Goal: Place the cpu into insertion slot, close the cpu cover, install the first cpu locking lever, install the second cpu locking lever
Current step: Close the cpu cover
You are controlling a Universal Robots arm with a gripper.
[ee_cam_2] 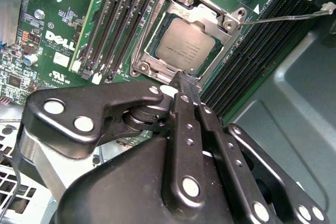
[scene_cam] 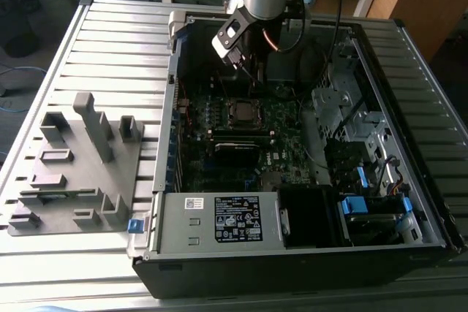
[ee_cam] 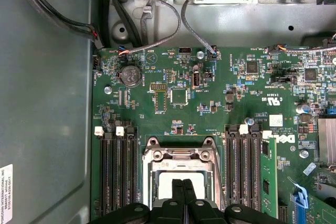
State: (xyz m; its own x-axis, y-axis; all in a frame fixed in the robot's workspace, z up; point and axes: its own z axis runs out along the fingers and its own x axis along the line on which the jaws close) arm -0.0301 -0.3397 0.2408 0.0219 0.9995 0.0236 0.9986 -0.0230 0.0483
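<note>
- my hand [ee_cam_2: 185, 80] is closed, with the two black fingers pressed side by side and nothing between them (both wrist views show them together).
- in the exterior view my hand [scene_cam: 257, 85] hangs in the upper middle of the frame, inside the open computer case [scene_cam: 292, 253] and just above the socket.
- the cpu [ee_cam_2: 182, 44] already sits flat in the insertion slot [ee_cam_2: 142, 62], its dull silver face up. in the exterior view it lies near the centre of the frame, on the green board.
- the cpu cover [ee_cam_2: 206, 15] lies down around the chip, with the chip's face showing through its cut-out.
- my fingertips [ee_cam_2: 181, 83] are right at the edge of the socket frame; i cannot tell whether they touch it.
- a thin locking lever [ee_cam_2: 283, 17] sticks out from the socket, over the black memory slots [ee_cam_2: 247, 51] on that side.
- the case stands on a slatted desk [scene_cam: 110, 42], and a grey fixture block [scene_cam: 80, 166] sits on the exterior view's left.
</note>
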